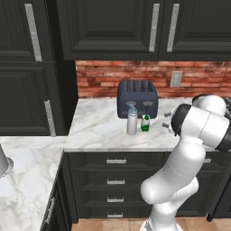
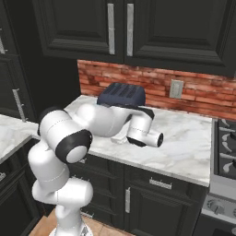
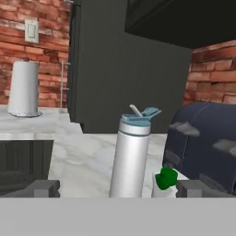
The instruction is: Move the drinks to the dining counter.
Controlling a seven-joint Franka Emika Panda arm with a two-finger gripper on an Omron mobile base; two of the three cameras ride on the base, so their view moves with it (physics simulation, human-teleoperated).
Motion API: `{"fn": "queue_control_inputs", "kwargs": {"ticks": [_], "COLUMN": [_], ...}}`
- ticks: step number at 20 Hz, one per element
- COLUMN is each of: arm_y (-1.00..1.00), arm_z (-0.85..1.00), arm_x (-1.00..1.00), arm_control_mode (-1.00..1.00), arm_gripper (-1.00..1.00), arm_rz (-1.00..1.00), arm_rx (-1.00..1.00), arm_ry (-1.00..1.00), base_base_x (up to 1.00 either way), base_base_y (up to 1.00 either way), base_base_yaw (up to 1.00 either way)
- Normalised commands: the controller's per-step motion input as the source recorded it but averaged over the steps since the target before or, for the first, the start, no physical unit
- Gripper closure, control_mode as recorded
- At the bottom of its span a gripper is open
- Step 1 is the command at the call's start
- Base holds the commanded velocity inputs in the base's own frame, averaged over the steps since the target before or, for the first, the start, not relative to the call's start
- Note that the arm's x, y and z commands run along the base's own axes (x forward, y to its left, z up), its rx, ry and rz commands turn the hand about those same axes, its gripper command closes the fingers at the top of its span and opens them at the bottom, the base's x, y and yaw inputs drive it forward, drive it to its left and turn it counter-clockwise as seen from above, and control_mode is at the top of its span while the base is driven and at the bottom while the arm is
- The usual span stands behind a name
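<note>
**Open Gripper Faces Bottle on Marble Worktop**

The gripper (image 3: pixel 118 188), jaws spread wide and holding nothing, points at the grey metal bottle (image 3: pixel 130 156), which stands upright between its fingertips' line of sight. The green-and-white carton (image 1: pixel 145 122) sits just beside the bottle, before the toaster (image 1: pixel 137 98) near the worktop's (image 1: pixel 99 131) back edge. The hand view shows a paper-towel roll (image 3: pixel 23 89).

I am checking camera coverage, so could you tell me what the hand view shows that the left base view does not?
Hand view alone: the whole paper-towel roll on the far counter. Left base view alone: the dark drawers under the worktop. Both: the open gripper, grey metal bottle, green-and-white carton and toaster.
</note>
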Motion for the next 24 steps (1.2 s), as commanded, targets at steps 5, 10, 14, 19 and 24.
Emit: {"fn": "queue_control_inputs", "kwargs": {"ticks": [5,10,14,19,24], "arm_y": [0.11,0.05,0.07,0.13,0.12], "arm_z": [-0.06,0.00,-0.01,-0.04,0.00], "arm_x": [0.08,0.02,0.00,0.00,0.00], "arm_control_mode": [-1.00,-1.00,-1.00,-1.00,-1.00], "arm_gripper": [-1.00,-1.00,-1.00,-1.00,-1.00], "arm_rz": [-0.22,-0.23,-0.16,-0.04,0.00], "arm_rx": [-0.03,0.00,0.00,0.00,0.00], "arm_ry": [0.00,0.00,0.00,0.00,0.00], "base_base_x": [0.00,0.00,0.00,0.00,0.00], "base_base_y": [0.00,0.00,0.00,0.00,0.00], "base_base_yaw": [0.00,0.00,0.00,0.00,0.00]}}
